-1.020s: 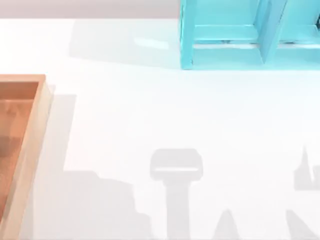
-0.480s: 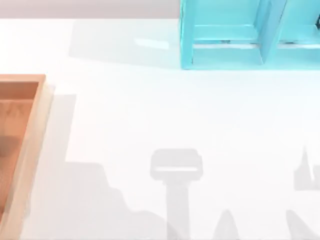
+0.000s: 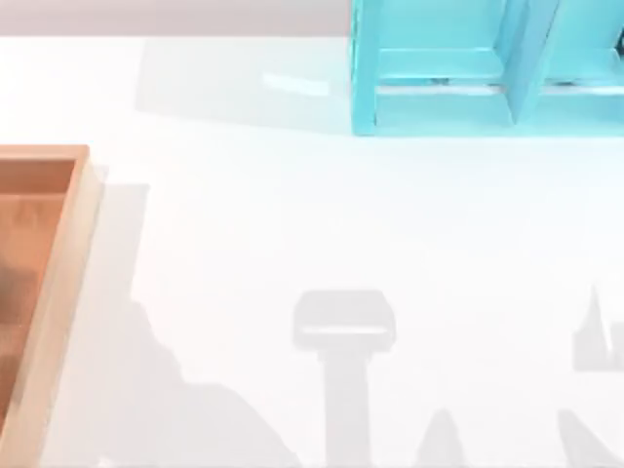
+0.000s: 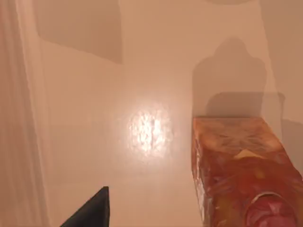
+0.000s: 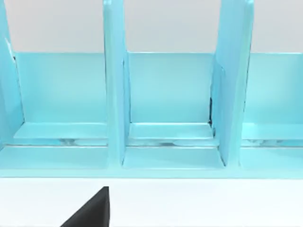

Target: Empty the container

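Because the container sits at the table's left edge in the top view, the left gripper hangs over its orange-brown floor, beside a red-orange patterned carton lying inside it, likely the item to lift out. I cannot tell whether its fingers are spread or closed. Well right of the container, the right gripper faces the turquoise shelf unit, apparently parked, its finger state likewise unclear.
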